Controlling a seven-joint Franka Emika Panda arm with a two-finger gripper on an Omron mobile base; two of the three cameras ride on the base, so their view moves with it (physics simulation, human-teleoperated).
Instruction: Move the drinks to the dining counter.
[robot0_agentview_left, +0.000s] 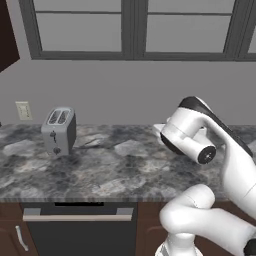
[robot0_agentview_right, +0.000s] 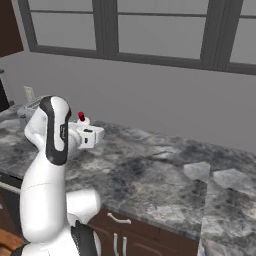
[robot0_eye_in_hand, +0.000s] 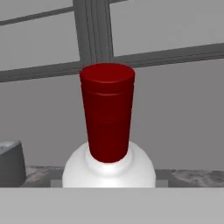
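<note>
One of the drinks, a small white bottle with a red cap (robot0_agentview_right: 81, 117), stands upright in my gripper (robot0_agentview_right: 88, 131) above the marbled worktop (robot0_agentview_right: 165, 170). The jaws are shut around its white body. In the hand view the bottle (robot0_eye_in_hand: 108, 168) is very close and centred, its red cap rising in front of the window frame. In the left base view my own forearm covers the hand and the bottle. The dining counter is out of view.
A silver two-slot toaster (robot0_agentview_left: 59, 130) sits at the left of the worktop (robot0_agentview_left: 115, 165), near a wall socket (robot0_agentview_left: 23, 110). Behind the worktop is a grey wall with a window. Dark cabinets and an oven front are below the worktop edge.
</note>
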